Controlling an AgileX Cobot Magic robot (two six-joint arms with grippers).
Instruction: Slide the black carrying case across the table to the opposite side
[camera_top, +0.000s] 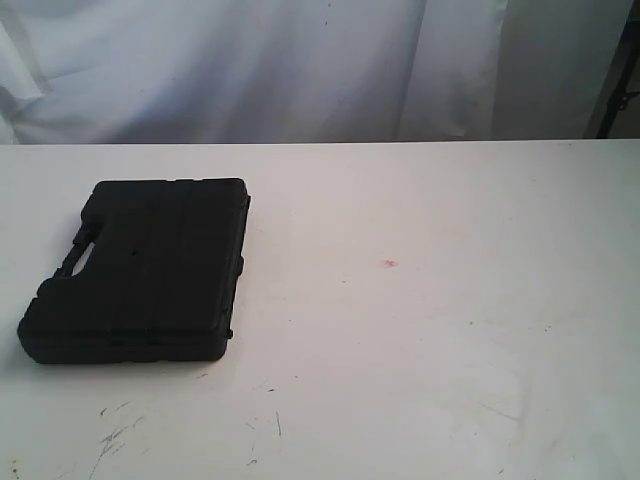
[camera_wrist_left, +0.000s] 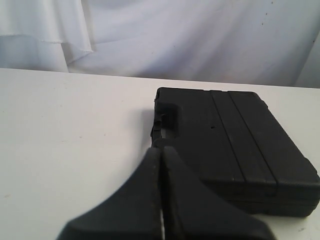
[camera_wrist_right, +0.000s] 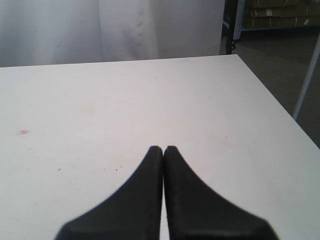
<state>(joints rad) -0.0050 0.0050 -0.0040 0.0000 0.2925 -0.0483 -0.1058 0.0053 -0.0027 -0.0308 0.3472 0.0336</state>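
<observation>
Leftward on table (camera_top: 450, 350), black case (camera_top: 140, 270), left tool (camera_wrist_left: 161, 149) closed, right tool (camera_wrist_right: 163, 148) closed

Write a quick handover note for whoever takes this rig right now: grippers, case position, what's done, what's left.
Left gripper: shut, holding nothing, tips well short of the black plastic carrying case; no contact.
Right gripper: shut, holding nothing, above the bare white tabletop.
Case: lies flat and closed on the left part of the tabletop in the exterior view.
Done: case not yet across.
Left: slide it to the right side.
</observation>
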